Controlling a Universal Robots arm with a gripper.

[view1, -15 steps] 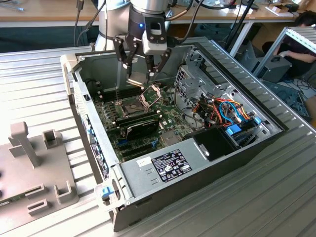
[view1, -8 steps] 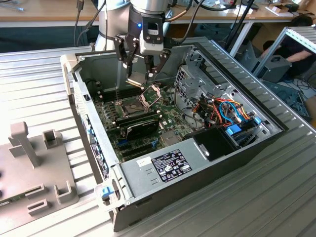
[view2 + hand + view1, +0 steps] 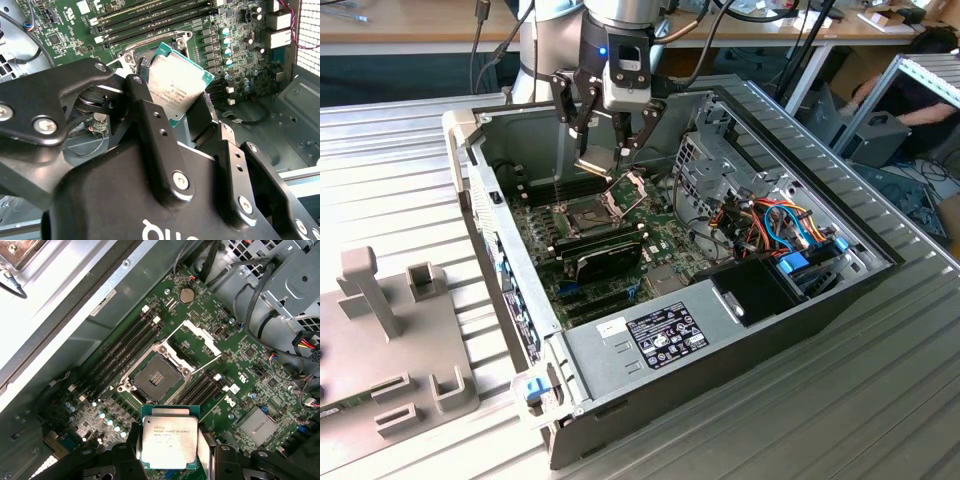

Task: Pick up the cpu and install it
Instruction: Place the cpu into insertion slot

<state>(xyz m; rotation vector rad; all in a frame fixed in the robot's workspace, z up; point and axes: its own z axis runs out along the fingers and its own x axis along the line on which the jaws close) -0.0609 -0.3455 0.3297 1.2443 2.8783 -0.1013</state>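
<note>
One claw [image 3: 604, 148] is gripping one cpu [image 3: 168, 439], pinching its edges between both fingers. One open socket [image 3: 155, 377] is lying below the claw.

The cpu [image 3: 167, 442] showed a silver-grey top rimmed in green. The motherboard [image 3: 240, 375] was dark green, its socket [image 3: 155, 377] black. The gripper [image 3: 603, 152] was black. Cables [image 3: 778, 225] ran red, orange, yellow and blue; the table [image 3: 410, 150] was pale grey, ribbed in lines.

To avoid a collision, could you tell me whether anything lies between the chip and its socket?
Nothing visible does. The chip, held in the end effector, hangs above the board; the socket lies bare, its metal frame swung open.
</note>
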